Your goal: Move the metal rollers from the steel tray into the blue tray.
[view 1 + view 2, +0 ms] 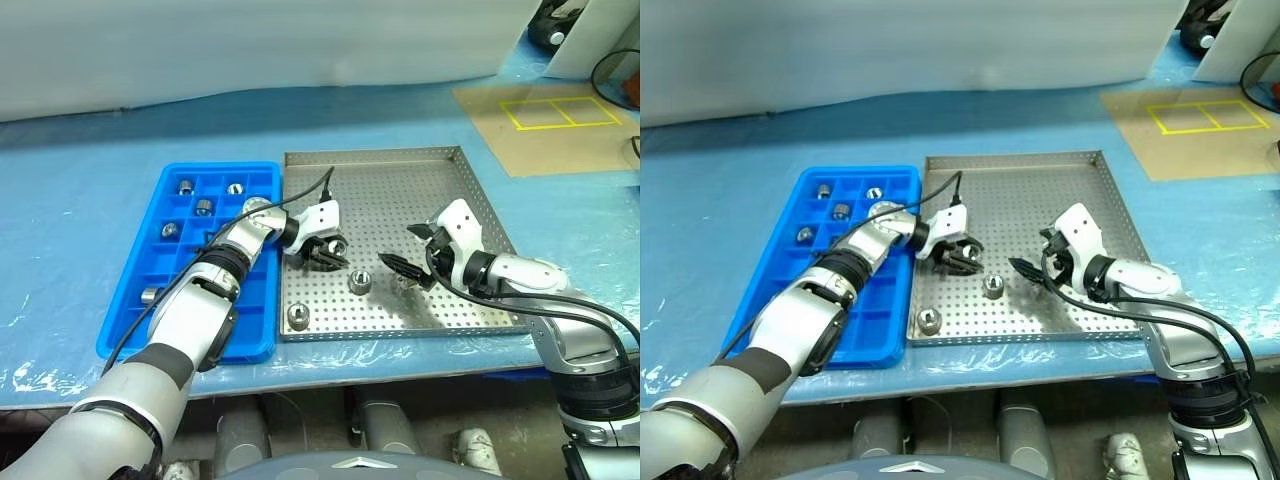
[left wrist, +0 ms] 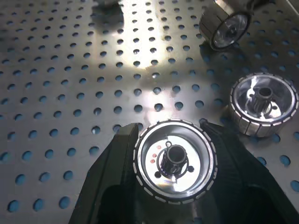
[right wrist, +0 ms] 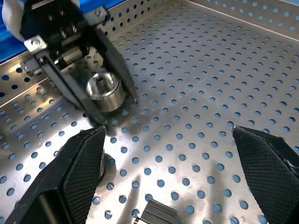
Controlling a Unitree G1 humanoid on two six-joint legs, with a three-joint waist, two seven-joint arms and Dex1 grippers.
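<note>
Left gripper (image 1: pixel 327 255) jaws clamped a metal roller (image 2: pixel 174 160) in the steel tray (image 1: pixel 450 180); right gripper (image 1: pixel 412 252) jaws gaped empty. Next: lift, carry toward 9 o'clock into a free blue tray (image 1: pixel 262 180) compartment.

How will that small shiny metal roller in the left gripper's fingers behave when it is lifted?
The small shiny metal roller looks solid, so probably heavy for its size and rigid. Its polished round rim could slip between the black fingers. If dropped on its side on the perforated steel tray, it may roll.

rollers in blue tray (image 1: pixel 142 320): 6, perhaps | rollers in steel tray (image 1: pixel 470 190): 3 | trays: 2
</note>
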